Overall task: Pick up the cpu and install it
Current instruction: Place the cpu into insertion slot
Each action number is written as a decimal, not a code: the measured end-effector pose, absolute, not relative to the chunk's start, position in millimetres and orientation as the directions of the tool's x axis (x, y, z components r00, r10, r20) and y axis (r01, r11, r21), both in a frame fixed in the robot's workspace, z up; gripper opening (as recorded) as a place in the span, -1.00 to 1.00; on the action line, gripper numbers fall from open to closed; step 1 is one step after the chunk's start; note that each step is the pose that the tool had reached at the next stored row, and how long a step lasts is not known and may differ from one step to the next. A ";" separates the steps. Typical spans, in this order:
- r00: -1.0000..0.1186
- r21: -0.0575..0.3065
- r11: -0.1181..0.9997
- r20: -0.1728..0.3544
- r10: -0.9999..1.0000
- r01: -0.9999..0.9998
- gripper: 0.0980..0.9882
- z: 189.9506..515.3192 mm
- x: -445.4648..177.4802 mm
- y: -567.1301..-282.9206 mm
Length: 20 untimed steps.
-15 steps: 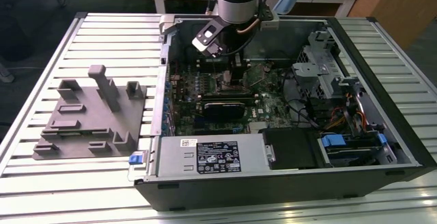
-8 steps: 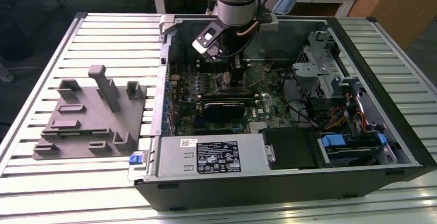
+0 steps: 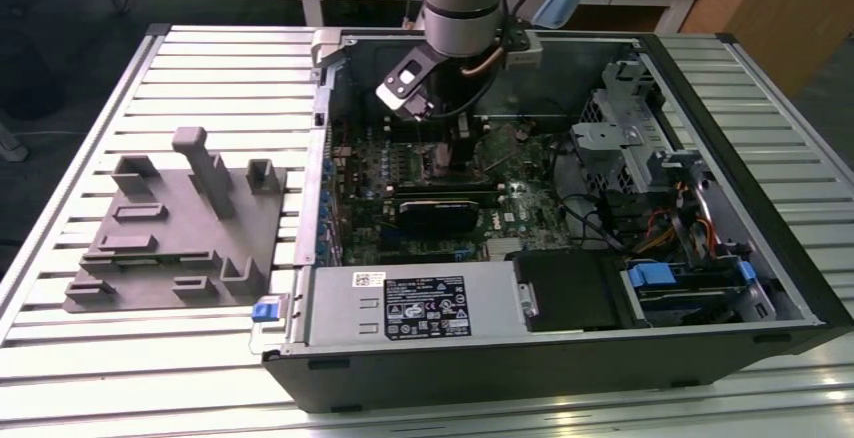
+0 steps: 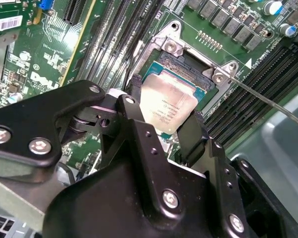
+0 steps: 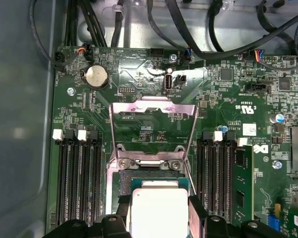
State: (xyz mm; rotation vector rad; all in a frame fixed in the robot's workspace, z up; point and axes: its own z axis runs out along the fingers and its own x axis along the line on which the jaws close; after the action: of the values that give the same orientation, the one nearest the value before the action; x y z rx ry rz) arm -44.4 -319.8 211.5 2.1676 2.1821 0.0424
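Gripper: black metal, two fingers (image 4: 165, 113), pinching the small square cpu with the silvery-white metal top (image 4: 170, 101). One finger (image 4: 133, 91) presses one edge, its mate the opposite edge.

The cpu lies within the outline of the open, silver-framed socket (image 4: 188, 59) on the green motherboard (image 4: 35, 59). We cannot tell whether it is seated or just above the socket.

In the first wrist view, the socket's silvery load plate (image 5: 154, 116) is swung open on the socket's far side from the gripper, so the socket's top is uncovered. A thin steel lever (image 4: 268, 101) juts from one socket corner, apart from the fingers.

Black memory slots (image 5: 79, 183) flank the socket on two sides, near its frame. Only narrow strips of board are left beside the fingers.

In the exterior view, a black rectangular block (image 3: 434, 208) sits near the socket inside the open black computer case (image 3: 534, 373). The gray plastic fixture (image 3: 160, 238) rests well apart from the socket, outside the case wall.
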 end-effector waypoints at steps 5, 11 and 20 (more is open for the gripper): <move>-0.006 0.066 0.007 -0.027 1.000 0.998 0.00 208.2 -44.6 -319.7; -0.006 0.066 0.007 -0.027 1.000 0.998 0.00 206.4 -45.7 -317.9; -0.005 0.065 0.007 -0.027 1.000 0.998 0.00 200.2 -45.7 -316.6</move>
State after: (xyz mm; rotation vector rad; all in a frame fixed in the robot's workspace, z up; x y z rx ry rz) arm -45.7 -316.6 200.2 2.1681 2.1819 0.0421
